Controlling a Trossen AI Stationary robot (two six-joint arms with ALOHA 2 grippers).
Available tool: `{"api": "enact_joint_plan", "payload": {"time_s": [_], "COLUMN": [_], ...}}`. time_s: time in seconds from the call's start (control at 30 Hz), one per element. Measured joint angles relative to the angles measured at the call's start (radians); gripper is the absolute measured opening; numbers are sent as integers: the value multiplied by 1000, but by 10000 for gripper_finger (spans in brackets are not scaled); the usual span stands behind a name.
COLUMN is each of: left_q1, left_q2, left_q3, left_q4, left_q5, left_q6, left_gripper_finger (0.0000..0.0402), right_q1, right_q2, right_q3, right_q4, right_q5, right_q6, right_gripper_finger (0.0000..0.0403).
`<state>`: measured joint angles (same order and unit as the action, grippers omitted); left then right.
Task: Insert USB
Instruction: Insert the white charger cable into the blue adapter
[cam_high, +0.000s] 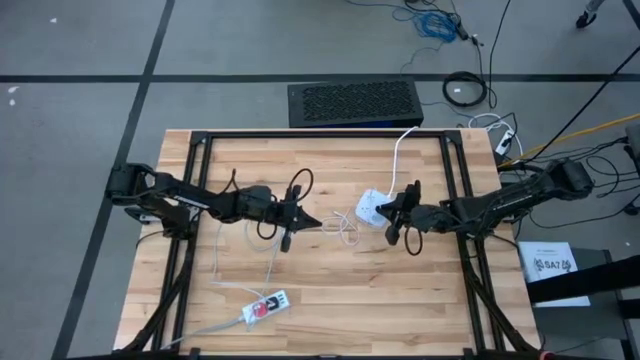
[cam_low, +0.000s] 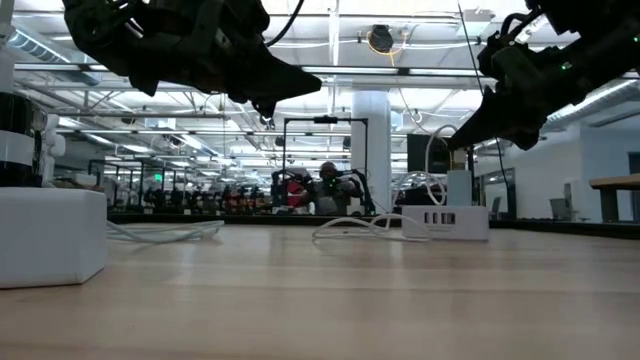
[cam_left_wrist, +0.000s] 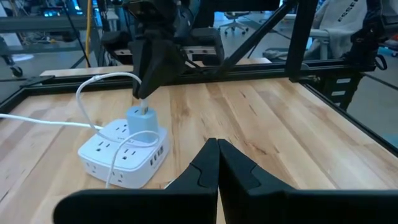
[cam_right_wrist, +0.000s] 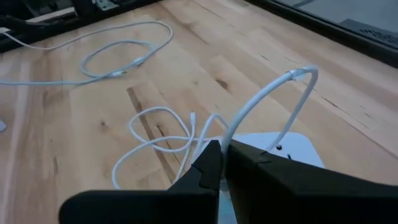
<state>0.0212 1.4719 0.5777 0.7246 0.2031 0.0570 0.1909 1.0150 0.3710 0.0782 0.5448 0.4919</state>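
Right end effector: fingers pressed together, poised directly over the white power strip, tips at the pale blue plug seated in its top face; whether they pinch the plug or its cord cannot be told.

Left end effector: fingers closed with nothing between them, raised off the table, pointing toward the strip (a short gap with loops of white cable lies between).

Task item: white USB cable, lying loose in loops on the table between the two end effectors, just beside the strip's left side. Its connector tip rests on the wood, outside the strip's USB ports.

Surroundings: a white cord arches from the strip toward the table's far edge; a second thin white cable runs along the left half to a small white device with a red button near the front edge; a black perforated box sits on the floor past the far edge.

Open room: front centre and front right of the table are bare; black frame rails border both sides.

Arm pose: both arms reach inward from opposite sides, stretched low and nearly level, wrists apart near centre.
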Motion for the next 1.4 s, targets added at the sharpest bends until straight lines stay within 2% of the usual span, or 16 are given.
{"api": "enact_joint_plan", "payload": {"time_s": [0.5,1.0,1.4], "left_q1": [0,0,0], "left_q2": [0,0,1], "left_q3": [0,0,0], "left_q4": [0,0,-8], "left_q5": [-2,-2,-2], "left_q6": [0,0,1], "left_gripper_finger": [3,3,3], "right_q1": [0,-2,1], "right_q2": [-2,125,136], "right_q3": [0,7,3], "right_q4": [-48,-21,-36], "right_q5": [13,32,45], "right_q6": [20,-6,-13], "right_gripper_finger": [0,0,0]}}
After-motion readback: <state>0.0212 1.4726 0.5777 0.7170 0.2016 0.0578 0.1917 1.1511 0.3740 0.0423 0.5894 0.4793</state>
